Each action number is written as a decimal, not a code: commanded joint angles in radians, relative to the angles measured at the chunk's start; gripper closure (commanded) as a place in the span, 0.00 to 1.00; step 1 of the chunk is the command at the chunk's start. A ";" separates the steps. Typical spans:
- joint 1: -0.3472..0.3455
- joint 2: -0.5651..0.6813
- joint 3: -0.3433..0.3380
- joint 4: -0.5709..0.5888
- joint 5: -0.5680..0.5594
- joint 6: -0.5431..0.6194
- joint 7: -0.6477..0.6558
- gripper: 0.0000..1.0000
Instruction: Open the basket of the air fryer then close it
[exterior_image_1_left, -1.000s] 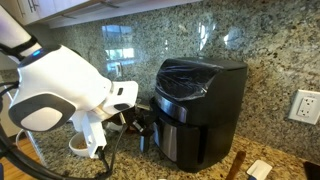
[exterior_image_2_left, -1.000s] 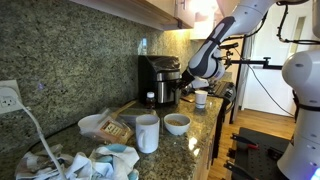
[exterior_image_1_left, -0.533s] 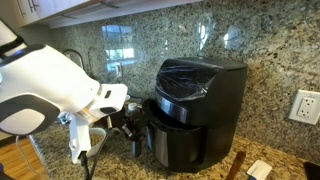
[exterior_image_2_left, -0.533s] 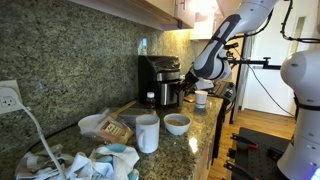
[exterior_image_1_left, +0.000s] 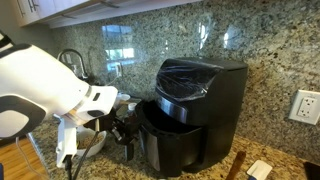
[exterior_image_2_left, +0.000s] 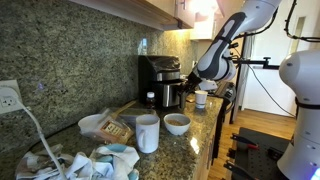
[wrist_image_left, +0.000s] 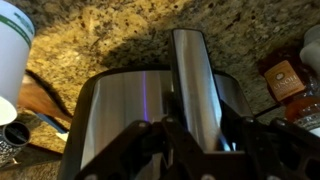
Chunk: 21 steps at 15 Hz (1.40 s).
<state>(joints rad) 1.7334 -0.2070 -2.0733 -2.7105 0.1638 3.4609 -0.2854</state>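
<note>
The black air fryer (exterior_image_1_left: 205, 90) stands on the granite counter against the backsplash; it also shows in an exterior view (exterior_image_2_left: 160, 75). Its basket (exterior_image_1_left: 165, 145) is slid partly out of the fryer's front. In the wrist view the basket's silver-lit front (wrist_image_left: 115, 115) fills the middle, with its handle (wrist_image_left: 193, 75) sticking out toward the camera. My gripper (wrist_image_left: 192, 135) is shut on the handle, one finger on each side. In both exterior views the gripper (exterior_image_1_left: 125, 135) (exterior_image_2_left: 192, 90) is at the basket's front.
A white mug (exterior_image_2_left: 147, 132), a bowl of grains (exterior_image_2_left: 177, 123), a snack bag (exterior_image_2_left: 110, 127) and a white cup (exterior_image_2_left: 201, 98) stand on the counter. A wall outlet (exterior_image_1_left: 304, 105) and a wooden utensil (exterior_image_1_left: 237, 165) are beside the fryer. Cabinets hang overhead.
The gripper has moved away from the fryer with the handle in it, and the basket has slid further out.
</note>
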 joint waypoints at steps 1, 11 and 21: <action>-0.088 0.047 0.072 -0.089 -0.017 0.000 0.072 0.84; -0.139 0.001 0.127 -0.069 0.055 0.000 -0.035 0.84; -0.201 0.011 0.190 -0.080 -0.007 0.000 0.012 0.84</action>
<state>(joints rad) 1.5647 -0.1891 -1.9077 -2.7704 0.1759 3.4608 -0.3066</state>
